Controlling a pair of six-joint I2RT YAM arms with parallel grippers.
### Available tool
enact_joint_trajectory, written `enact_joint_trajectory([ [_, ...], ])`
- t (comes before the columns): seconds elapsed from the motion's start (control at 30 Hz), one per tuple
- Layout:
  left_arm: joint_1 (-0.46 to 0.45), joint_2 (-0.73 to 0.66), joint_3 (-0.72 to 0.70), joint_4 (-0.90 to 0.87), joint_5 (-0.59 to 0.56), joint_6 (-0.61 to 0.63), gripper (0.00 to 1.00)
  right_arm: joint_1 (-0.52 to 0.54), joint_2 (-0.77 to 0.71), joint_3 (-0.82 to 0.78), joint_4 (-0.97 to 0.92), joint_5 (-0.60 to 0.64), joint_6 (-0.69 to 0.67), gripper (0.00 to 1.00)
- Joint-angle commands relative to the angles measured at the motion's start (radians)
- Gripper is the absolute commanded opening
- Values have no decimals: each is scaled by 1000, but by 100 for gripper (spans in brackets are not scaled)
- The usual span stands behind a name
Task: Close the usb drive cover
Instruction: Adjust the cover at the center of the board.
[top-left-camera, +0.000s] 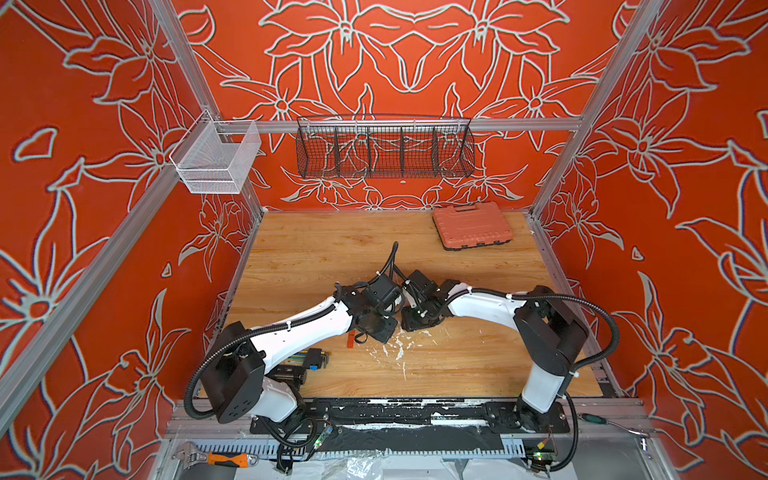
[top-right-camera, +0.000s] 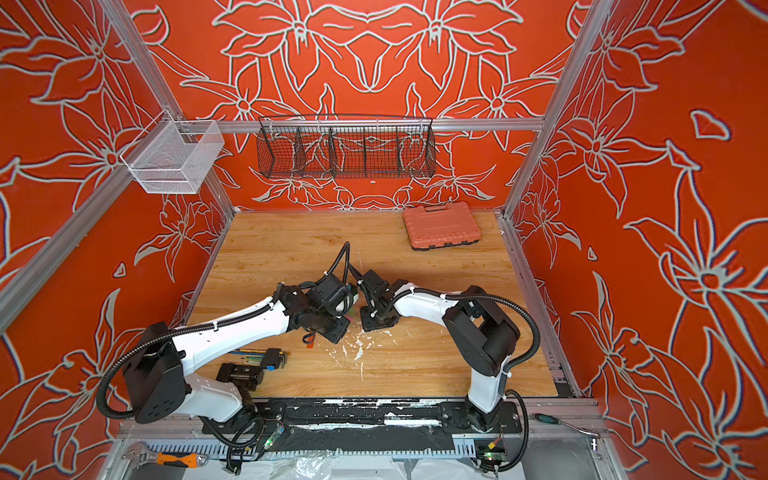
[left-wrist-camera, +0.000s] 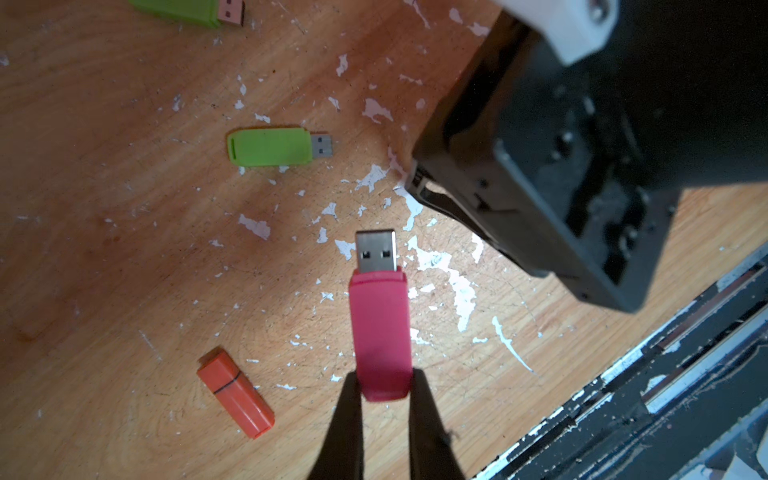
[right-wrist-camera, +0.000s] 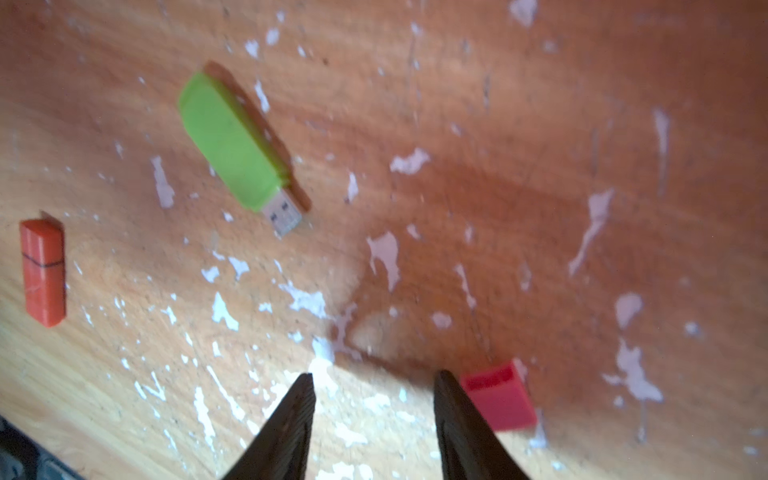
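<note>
Pink plastic USB drive (left-wrist-camera: 380, 332) sits pinched by its tail in the clenched left gripper (left-wrist-camera: 381, 388) over the scuffed wooden table (left-wrist-camera: 104, 249), its metal plug bare. Its matching pink cap (right-wrist-camera: 498, 399) lies on the wood just outside one finger of the right gripper (right-wrist-camera: 374, 384), whose jaws stand apart and empty. In both top views the wrists meet near table centre, with the orange tool case (top-left-camera: 471, 226) at one o'clock. As I judge it, only the drive is secured. The cap is not yet grasped, aligned or pushed on.

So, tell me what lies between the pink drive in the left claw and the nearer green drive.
Nothing: the left wrist view shows only bare table, flecked with white, between the pink drive and the green drive.
</note>
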Motion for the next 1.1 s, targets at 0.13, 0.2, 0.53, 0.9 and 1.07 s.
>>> enact_joint_trajectory([
  [0.13,-5,-9,-6,-21,-14,-4,9,-17,-48,-84,-150,110,52,50],
  [0.2,-6,-8,-4,-21,-16,-3,9,-37,-76,-116,-132,117,60,51],
  [0.53,-6,-24,-9,-21,-25,-5,9,-94,-136,-157,-77,103,64,52],
  [0.9,-6,-28,-12,-18,-19,-9,9,-34,-76,-72,-106,111,115,50],
  [1.07,-6,-32,-12,-21,-16,-13,9,-33,-11,-15,-153,143,129,49],
])
